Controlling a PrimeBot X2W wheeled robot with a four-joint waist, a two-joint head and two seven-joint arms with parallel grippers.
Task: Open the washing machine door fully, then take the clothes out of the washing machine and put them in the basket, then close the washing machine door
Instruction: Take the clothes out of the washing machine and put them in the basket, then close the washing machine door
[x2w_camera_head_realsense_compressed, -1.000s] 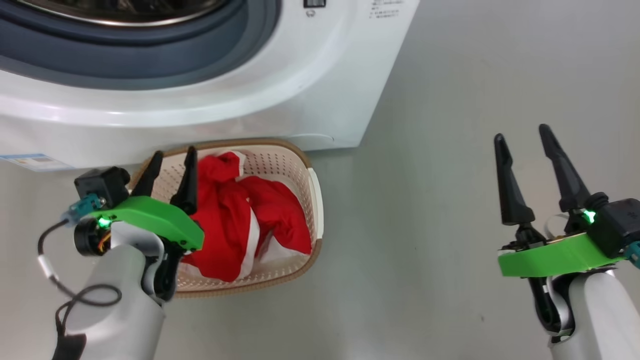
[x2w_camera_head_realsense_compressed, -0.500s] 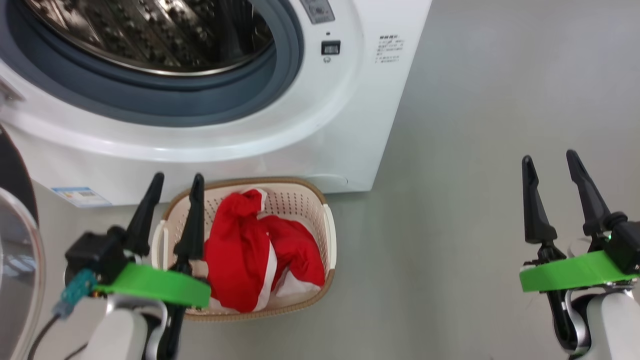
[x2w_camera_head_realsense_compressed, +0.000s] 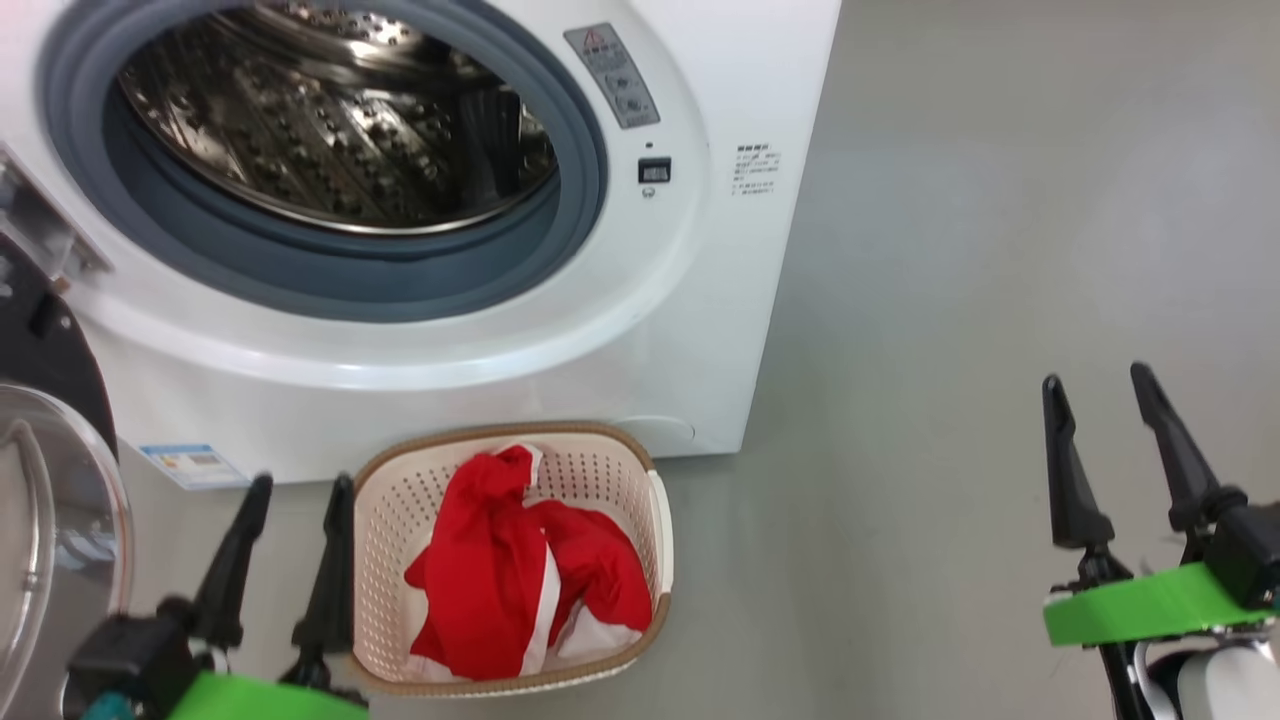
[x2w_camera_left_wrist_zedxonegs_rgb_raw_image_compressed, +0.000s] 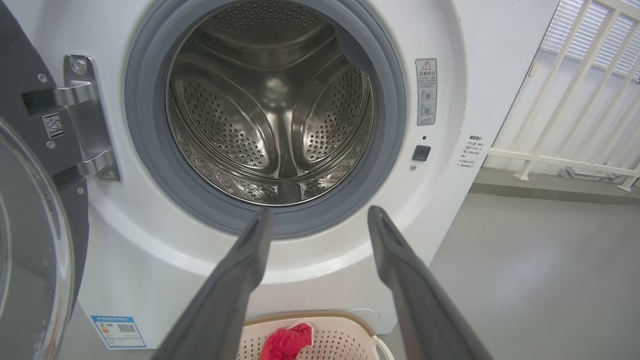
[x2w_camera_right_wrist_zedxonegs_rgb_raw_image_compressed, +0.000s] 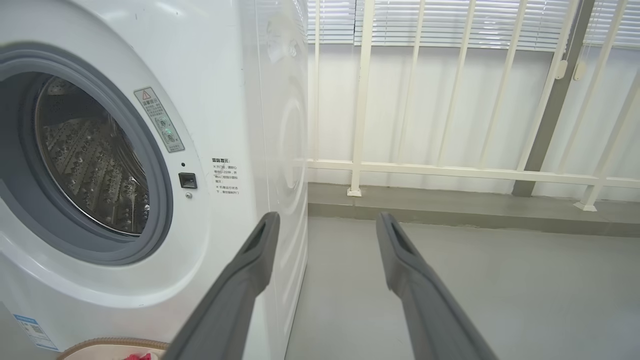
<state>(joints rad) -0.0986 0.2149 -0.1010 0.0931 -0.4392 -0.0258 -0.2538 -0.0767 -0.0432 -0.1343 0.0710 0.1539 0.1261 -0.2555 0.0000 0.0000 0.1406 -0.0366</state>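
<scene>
Black glossy rim and bulging clear glass mark the large round washing machine door (x2w_camera_head_realsense_compressed: 45, 500), swung wide open at the left edge of the head view, its plane running from the steel hinge (x2w_camera_left_wrist_zedxonegs_rgb_raw_image_compressed: 85, 120) down toward the bottom of the frame. Just right of it, at the lower left, the left pincer (x2w_camera_head_realsense_compressed: 302, 487) has its fingers spread wide with nothing between them. It is much the nearer one for the closing push, which I judge must sweep the door rightward onto the opening. Right of that pincer sits the small cream-white perforated plastic basket (x2w_camera_head_realsense_compressed: 655, 530), holding the bunched red clothes with white stripes (x2w_camera_head_realsense_compressed: 500, 590), just before the big white front-loading washing machine (x2w_camera_head_realsense_compressed: 700, 300), whose steel drum (x2w_camera_head_realsense_compressed: 330, 130) looks empty. At the lower right, the right pincer (x2w_camera_head_realsense_compressed: 1095, 375) hangs over grey floor (x2w_camera_head_realsense_compressed: 900, 400), likewise wide and empty.
</scene>
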